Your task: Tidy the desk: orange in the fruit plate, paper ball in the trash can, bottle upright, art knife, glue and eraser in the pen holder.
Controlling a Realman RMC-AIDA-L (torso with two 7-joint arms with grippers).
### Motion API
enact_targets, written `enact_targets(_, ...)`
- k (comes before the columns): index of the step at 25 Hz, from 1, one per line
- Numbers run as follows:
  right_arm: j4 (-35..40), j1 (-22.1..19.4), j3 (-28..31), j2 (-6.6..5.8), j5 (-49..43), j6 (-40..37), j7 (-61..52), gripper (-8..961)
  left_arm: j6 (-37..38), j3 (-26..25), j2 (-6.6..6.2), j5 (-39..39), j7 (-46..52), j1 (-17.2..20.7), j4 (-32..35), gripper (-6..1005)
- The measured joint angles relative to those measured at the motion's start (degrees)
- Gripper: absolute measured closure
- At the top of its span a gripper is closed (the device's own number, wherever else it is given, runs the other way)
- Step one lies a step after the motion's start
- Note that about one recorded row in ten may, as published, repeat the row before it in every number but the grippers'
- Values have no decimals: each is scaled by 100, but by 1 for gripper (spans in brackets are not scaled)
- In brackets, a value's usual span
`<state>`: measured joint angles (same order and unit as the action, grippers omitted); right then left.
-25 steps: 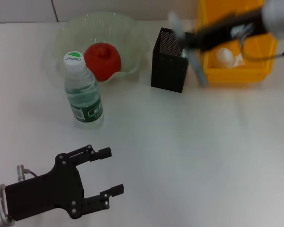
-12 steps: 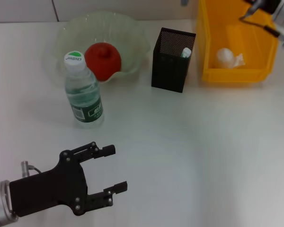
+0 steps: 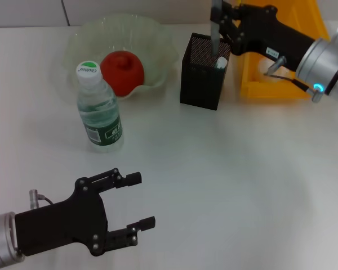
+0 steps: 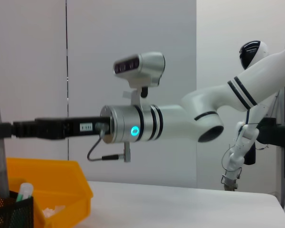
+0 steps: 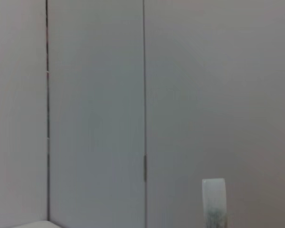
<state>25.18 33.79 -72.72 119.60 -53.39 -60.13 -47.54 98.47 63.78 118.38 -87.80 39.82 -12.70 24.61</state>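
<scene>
**Now lowering the art knife into the pen holder**

Right now I am working with the right pincer (image 3: 218, 21), which is hanging over the back rim of the pen holder (image 3: 201, 79) and is closed on a slim grey stick, the art knife (image 3: 214, 25) by my reading, standing nearly upright with its lower end just at the mesh mouth. To do this well I am judging that the tip should be clearly inside the opening before letting go, dropping straight down, and steering clear of the white-capped tube (image 3: 220, 62) already leaning in the near corner, probably the glue. Letting go too high could make the knife tip over the rim or rock the light mesh cup.

Just beside the holder, the trash can (image 3: 304, 90) is partly hidden behind my right arm, but I can still see the paper ball in it. The orange (image 3: 122, 72) is sitting in the fruit plate (image 3: 158, 45), and the bottle (image 3: 98, 112) is standing upright in front of it. I cannot see the eraser.

The left pincer (image 3: 136, 208) is idling wide open and empty above the near tabletop (image 3: 242, 185).
</scene>
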Motion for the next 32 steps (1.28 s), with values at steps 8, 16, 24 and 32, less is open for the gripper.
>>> enact_targets(8,-493,-137,-2,11,475,-493,595,751,-22,12,9,-1,-1,-25,0,263)
enact_targets(16,-440,-1006,-7,-87,432,-2421,219,538,18,-22,4,0,9,-81,0,263)
enact_targets(24,-236,-2269,157,-649,-1525,-4041,-128,206,2,-2,-49,-61,342,-239,32,263)
enact_targets(32,-125,-2368,845,-485,-3315,-4074,83,112,-20,-50,-97,-697,836,-512,59,263)
